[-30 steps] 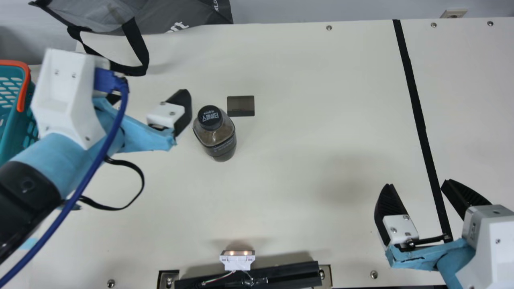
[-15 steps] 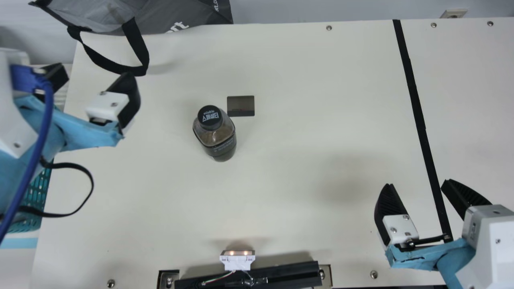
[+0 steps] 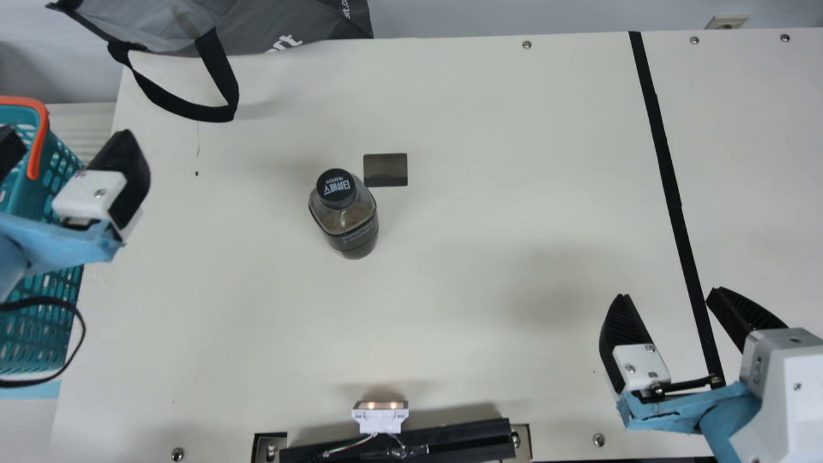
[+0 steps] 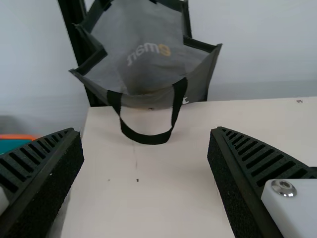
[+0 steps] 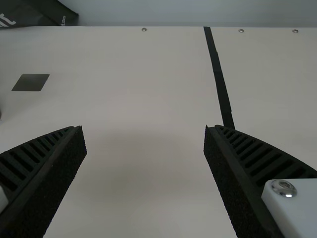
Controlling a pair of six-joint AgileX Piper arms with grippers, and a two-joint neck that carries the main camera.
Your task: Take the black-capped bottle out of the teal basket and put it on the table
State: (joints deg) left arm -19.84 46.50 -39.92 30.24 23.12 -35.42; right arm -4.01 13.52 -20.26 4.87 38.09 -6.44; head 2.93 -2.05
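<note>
The black-capped bottle stands upright on the cream table, left of the middle in the main view. My left gripper is over the teal basket at the far left, well away from the bottle. In its wrist view, the left gripper has its fingers wide apart with nothing between them. My right gripper is near the front right of the table. The right wrist view has this gripper open and holding nothing. Part of the basket's inside is hidden by the left arm.
A grey bag with black straps lies at the back left, one strap reaching onto the table. A dark flat rectangle is just behind the bottle. Black tape runs down the right side. A small lit device sits at the front edge.
My left gripper has moved left, from beside the bottle to over the basket, its fingers staying apart. The bottle has stayed in place, and so has my right arm.
</note>
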